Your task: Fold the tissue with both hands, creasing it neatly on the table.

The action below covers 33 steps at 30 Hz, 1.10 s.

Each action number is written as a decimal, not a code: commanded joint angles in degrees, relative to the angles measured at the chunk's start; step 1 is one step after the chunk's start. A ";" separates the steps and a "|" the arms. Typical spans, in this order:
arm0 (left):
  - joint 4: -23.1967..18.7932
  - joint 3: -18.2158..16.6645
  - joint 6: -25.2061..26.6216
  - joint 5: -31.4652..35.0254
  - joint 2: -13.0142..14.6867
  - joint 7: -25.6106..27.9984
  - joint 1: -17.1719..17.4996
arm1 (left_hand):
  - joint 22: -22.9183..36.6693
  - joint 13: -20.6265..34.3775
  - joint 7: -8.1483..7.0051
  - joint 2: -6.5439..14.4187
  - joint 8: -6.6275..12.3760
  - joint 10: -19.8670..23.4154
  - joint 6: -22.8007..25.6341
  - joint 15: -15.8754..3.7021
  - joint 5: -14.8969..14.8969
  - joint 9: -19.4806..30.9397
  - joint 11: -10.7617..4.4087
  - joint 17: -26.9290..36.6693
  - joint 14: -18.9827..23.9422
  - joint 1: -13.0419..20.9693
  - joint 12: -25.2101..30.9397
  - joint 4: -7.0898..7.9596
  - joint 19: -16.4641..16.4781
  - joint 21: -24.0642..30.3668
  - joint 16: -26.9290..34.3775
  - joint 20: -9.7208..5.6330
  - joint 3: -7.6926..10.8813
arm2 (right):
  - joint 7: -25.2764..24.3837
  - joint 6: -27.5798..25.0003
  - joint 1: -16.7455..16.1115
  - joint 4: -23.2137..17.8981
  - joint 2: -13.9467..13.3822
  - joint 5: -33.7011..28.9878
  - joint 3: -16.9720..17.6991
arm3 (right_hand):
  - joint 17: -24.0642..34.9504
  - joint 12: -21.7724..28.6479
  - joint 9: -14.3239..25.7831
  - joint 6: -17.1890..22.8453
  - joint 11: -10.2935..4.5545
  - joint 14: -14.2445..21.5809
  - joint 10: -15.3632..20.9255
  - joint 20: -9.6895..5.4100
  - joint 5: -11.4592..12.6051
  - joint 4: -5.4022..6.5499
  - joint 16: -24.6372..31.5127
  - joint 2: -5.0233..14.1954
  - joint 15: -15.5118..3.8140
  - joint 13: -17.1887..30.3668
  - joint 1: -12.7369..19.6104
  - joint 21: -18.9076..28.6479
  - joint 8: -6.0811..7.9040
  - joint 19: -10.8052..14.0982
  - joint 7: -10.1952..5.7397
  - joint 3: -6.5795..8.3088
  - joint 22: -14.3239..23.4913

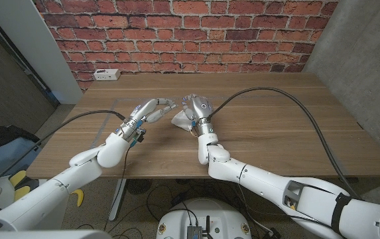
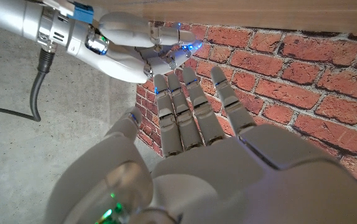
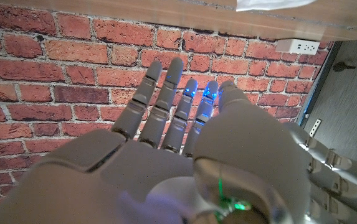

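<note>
Wooden table, brick wall behind; left hand and right hand partly open, empty, tissue under right.

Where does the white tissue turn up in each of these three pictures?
Head view: the tissue lies mid-table, between the two robot hands, partly under the right robot hand.
Left wrist view: I cannot make it out.
Right wrist view: a white corner at the table edge.
Shared landmark: the brick wall.
</note>
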 commanded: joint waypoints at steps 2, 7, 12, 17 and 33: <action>1.56 -0.56 -2.61 0.68 -1.63 2.05 -0.14 | -0.02 0.08 0.40 -0.08 0.23 0.87 0.46 0.13 -0.06 0.14 0.14 0.17 0.93 -0.62 0.19 -0.07 0.74 0.24 0.49 -0.52 0.62 | 9.21 1.45 -3.99 -13.52 -8.10 -1.64 1.06 | 1.87 2.39 0.95 3.12 0.30 -0.55 2.09 -0.21 -0.80 -1.47 -0.49 -0.05 -6.84 2.09 1.68 1.46 1.80 0.55 0.71 1.83 0.63; 2.20 -1.15 -4.17 0.69 -2.72 4.00 0.26 | 0.00 0.12 0.57 -0.02 0.26 1.13 0.56 0.26 -0.08 0.15 0.25 0.18 1.22 -0.78 0.29 -0.12 1.11 0.43 0.59 -0.61 0.82 | 18.71 1.58 -3.66 -17.48 -10.57 -1.31 1.03 | 0.20 1.87 0.74 0.04 0.23 -2.74 -1.78 -0.19 -1.66 -1.43 -4.73 -0.15 -6.76 3.14 1.14 1.96 0.40 -1.03 0.08 3.45 0.66; 2.68 -1.82 -5.29 1.16 -3.76 6.15 0.94 | 0.04 0.15 0.60 0.03 0.28 1.35 0.63 0.21 -0.09 0.16 0.35 0.19 1.57 -0.90 0.36 -0.20 1.55 0.65 0.71 -0.79 1.02 | 25.77 2.80 -3.34 -19.24 -11.67 -0.26 1.24 | -0.61 1.67 0.55 -1.27 0.24 -1.16 -3.11 -0.46 -1.93 -2.28 -5.75 -0.08 -7.42 3.47 2.21 2.38 -0.36 -1.36 -0.05 4.97 0.63; 2.78 -2.33 -6.08 0.69 -4.13 6.39 1.44 | 0.07 0.18 0.59 0.06 0.23 1.35 0.53 0.19 -0.10 0.17 0.48 0.19 1.64 -0.99 0.35 -0.28 1.77 0.78 0.71 -0.95 1.21 | 31.11 3.48 -2.56 -19.09 -11.65 -0.07 0.87 | -0.74 0.77 0.31 -2.68 0.05 -2.01 -5.14 -0.99 -2.23 -3.10 -6.93 -0.20 -7.41 3.34 3.35 2.80 -1.29 -1.64 0.07 6.16 0.59; 2.08 -3.39 -5.76 0.36 -4.50 5.39 2.61 | 0.17 0.26 0.22 0.13 0.04 1.13 0.02 0.21 -0.14 0.19 0.45 0.20 1.67 -1.30 0.23 -0.46 1.82 0.97 0.66 -1.05 1.72 | 36.82 4.72 -0.75 -16.84 -9.71 -2.15 -0.36 | -3.45 -3.68 -0.42 -9.49 -1.21 -9.37 -12.06 -1.70 -3.52 -3.04 -14.20 -0.27 -6.92 1.88 5.11 3.33 -5.55 -6.33 -2.00 10.33 0.18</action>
